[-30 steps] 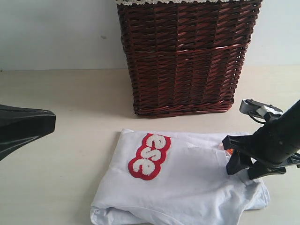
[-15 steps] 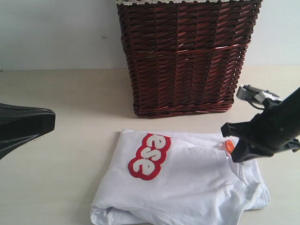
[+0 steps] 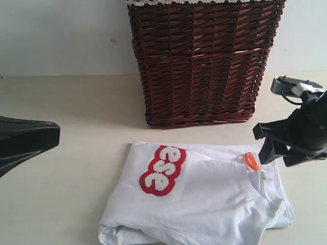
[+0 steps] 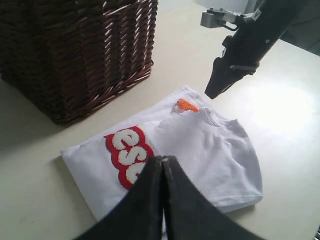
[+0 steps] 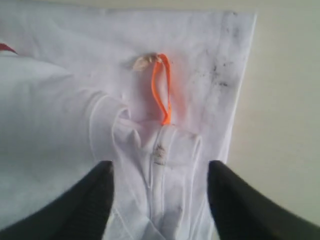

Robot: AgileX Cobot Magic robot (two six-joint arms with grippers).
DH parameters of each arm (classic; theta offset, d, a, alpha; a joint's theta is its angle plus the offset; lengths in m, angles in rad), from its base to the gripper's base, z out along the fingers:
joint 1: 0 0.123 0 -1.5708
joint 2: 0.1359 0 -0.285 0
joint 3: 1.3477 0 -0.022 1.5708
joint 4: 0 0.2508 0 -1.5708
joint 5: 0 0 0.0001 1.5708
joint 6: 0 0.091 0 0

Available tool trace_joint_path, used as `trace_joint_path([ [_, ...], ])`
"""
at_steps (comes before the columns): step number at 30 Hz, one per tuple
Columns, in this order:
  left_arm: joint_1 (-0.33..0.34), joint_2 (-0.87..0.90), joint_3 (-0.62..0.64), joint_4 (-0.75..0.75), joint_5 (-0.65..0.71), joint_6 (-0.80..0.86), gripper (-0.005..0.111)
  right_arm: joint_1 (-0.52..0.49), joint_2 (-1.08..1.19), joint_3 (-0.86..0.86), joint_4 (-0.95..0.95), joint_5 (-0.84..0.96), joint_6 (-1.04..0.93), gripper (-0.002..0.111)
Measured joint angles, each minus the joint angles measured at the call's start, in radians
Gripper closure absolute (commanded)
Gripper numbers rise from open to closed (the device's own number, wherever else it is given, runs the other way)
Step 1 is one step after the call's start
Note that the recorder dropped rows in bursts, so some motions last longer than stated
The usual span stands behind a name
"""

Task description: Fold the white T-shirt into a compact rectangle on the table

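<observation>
One folded white T-shirt (image 3: 204,204), red-outlined lettering (image 3: 162,170) showing

basket (image 3: 202,61): dk brown wicker, upright | lace trim (image 3: 189,2): cream, at rim

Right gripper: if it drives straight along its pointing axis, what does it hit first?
Right gripper likely meets the white T-shirt first, at the collar fold beside the orange tag, framed between its open jaws. Depth unclear.

Items counted: one white T-shirt (image 3: 204,204), one orange tag (image 3: 251,161) on it, one wicker basket (image 3: 204,61), one table (image 3: 76,112), and two grippers, namely left gripper (image 4: 162,160) and right gripper (image 5: 160,168).
</observation>
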State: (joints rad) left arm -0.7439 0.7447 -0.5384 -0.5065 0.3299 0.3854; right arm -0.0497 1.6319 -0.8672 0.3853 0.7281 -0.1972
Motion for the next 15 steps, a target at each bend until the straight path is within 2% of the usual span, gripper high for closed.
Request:
trace_joint_path([
  [4,0.000,-0.053,0.069,-0.002,-0.046,0.000,0.107,0.000,0.060,0.004,0.017,0.004,0.005,0.055],
  [6,0.000,-0.094,0.106,-0.002,-0.090,0.000,0.107,0.000,0.079,0.004,0.069,0.004,-0.037,0.057],
  [10,0.000,-0.193,0.181,-0.004,-0.168,-0.008,0.107,0.000,0.114,0.004,0.128,0.007,-0.100,0.053],
  [15,0.000,-0.272,0.244,-0.006,-0.212,-0.020,0.107,0.002,0.159,0.004,0.073,0.006,-0.052,0.047],
])
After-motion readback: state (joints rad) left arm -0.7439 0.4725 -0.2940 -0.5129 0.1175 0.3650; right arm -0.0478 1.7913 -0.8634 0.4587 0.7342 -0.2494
